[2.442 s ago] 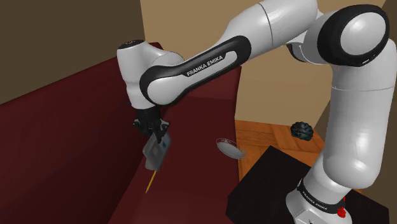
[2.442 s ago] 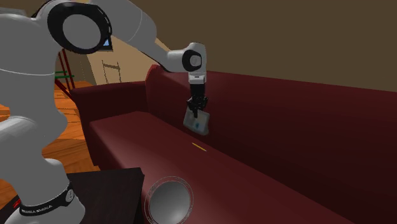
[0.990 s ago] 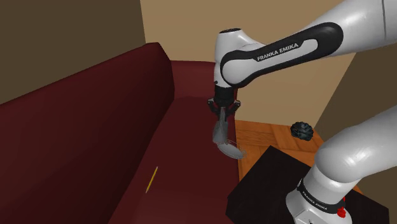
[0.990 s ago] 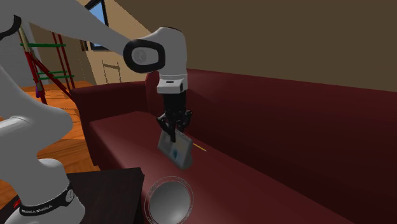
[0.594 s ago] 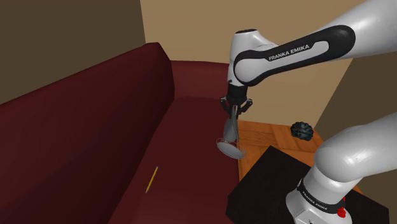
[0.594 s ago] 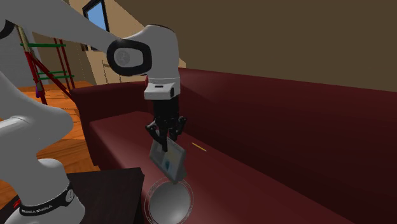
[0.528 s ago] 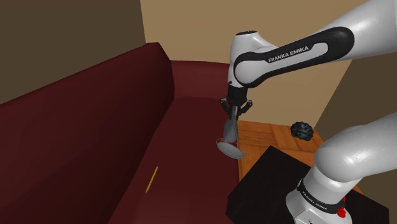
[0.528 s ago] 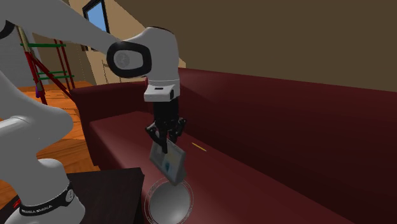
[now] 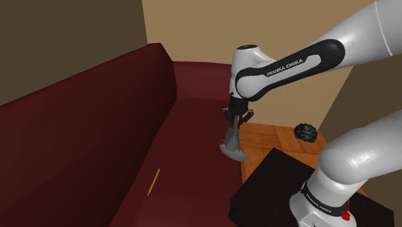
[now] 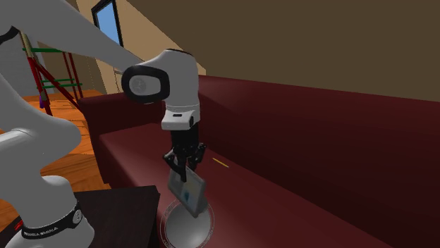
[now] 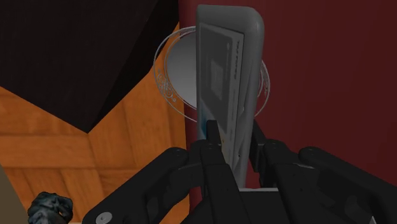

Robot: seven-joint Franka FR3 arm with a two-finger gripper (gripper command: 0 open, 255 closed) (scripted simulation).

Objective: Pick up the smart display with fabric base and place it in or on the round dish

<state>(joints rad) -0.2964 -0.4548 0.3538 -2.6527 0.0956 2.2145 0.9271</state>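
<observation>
Claw [image 11: 232, 145] clamps the smart display [image 11: 226, 76]; thin grey slab, blue-marked face, over the round dish [image 11: 180, 73].

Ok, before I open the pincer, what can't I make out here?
- Whether the smart display touches the round dish: in the second exterior and shoulder views its lower edge overlaps the dish.
- The dish's middle: wrist view, the display clasped in the pincer covers it.
- The dark lump on the floor: too small in the shoulder view, partly cut by the wrist view's edge.
- The thin yellow thing on the sofa: too small to name.
</observation>
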